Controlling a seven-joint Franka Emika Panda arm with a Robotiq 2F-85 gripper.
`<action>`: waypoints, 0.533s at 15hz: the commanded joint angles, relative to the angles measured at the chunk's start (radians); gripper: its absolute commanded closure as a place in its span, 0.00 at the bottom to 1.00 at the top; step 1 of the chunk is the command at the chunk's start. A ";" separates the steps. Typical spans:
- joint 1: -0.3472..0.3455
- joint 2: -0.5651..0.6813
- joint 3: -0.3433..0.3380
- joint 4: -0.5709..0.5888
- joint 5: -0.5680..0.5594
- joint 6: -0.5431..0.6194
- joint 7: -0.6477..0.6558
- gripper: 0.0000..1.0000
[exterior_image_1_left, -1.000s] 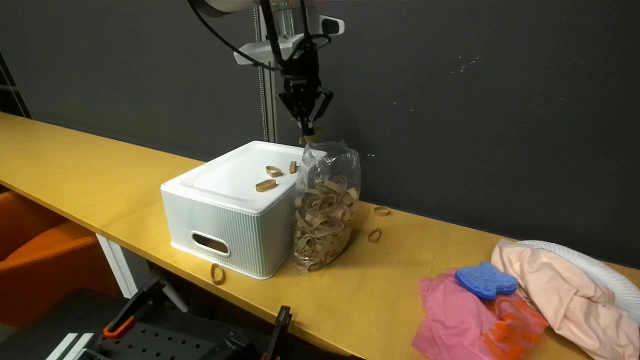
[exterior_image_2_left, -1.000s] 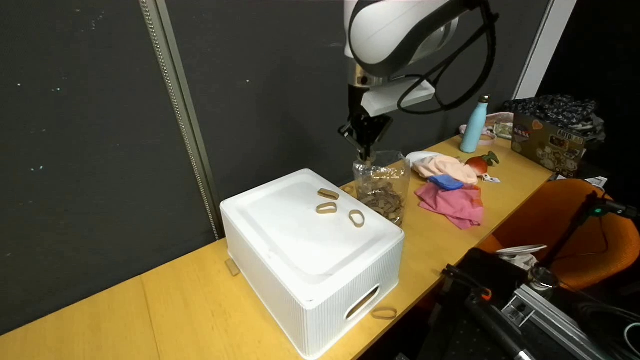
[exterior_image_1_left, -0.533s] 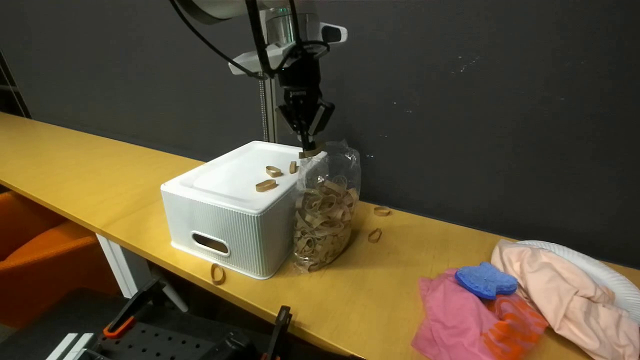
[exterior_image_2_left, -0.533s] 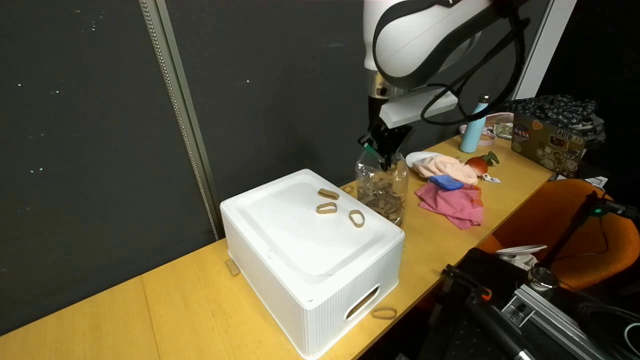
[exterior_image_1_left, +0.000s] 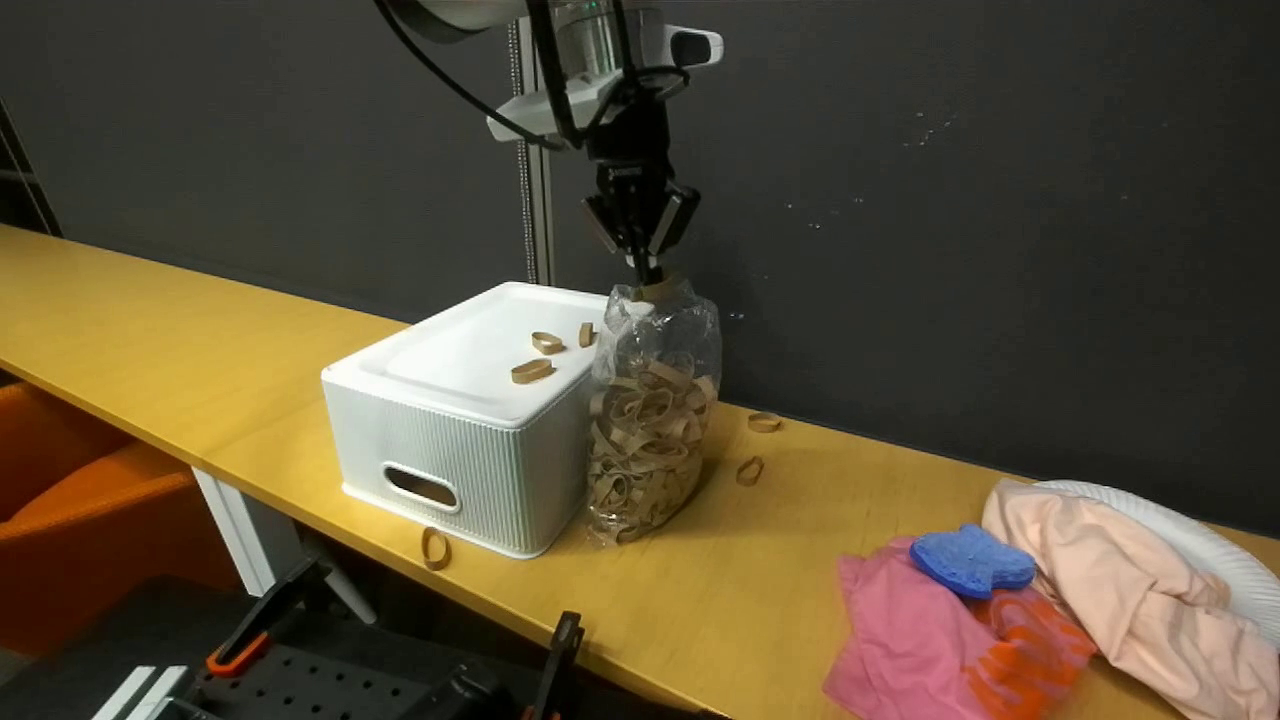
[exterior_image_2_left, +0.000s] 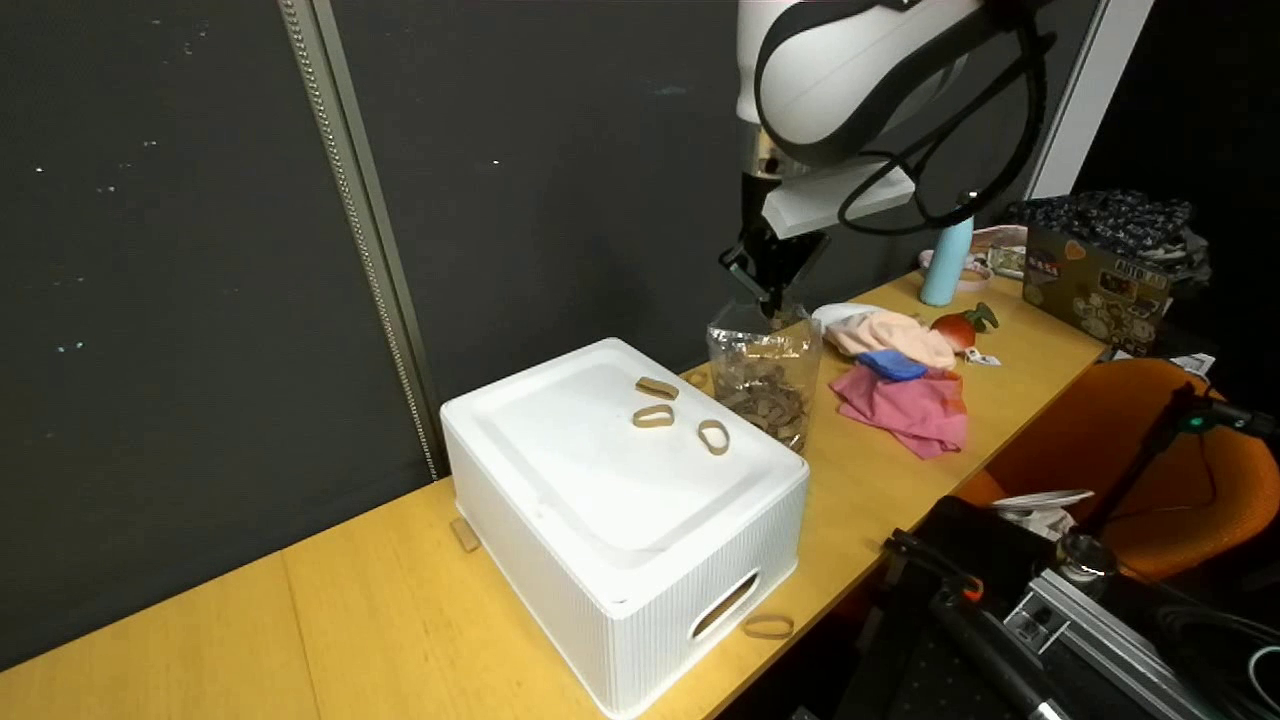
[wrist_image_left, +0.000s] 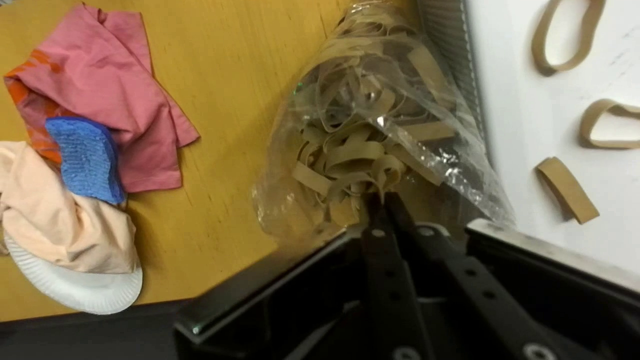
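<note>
Yellow worktop, dark wall behind; in an exterior view, an orange seat at nine o'clock from the bag; fingers pinch a rubber band.

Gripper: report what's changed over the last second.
The gripper has shifted across the mouth of the clear bag, away from the white box, dipping and then rising again. It still pinches a tan rubber band; nothing was visibly let go. The bag, the loose bands and the pink cloth stayed put.
</note>
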 joint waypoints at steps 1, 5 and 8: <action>-0.001 0.040 -0.004 0.058 -0.012 0.006 0.002 0.99; -0.002 0.050 -0.006 0.049 0.003 0.017 0.000 0.66; -0.002 0.006 -0.002 -0.015 0.025 0.033 -0.007 0.46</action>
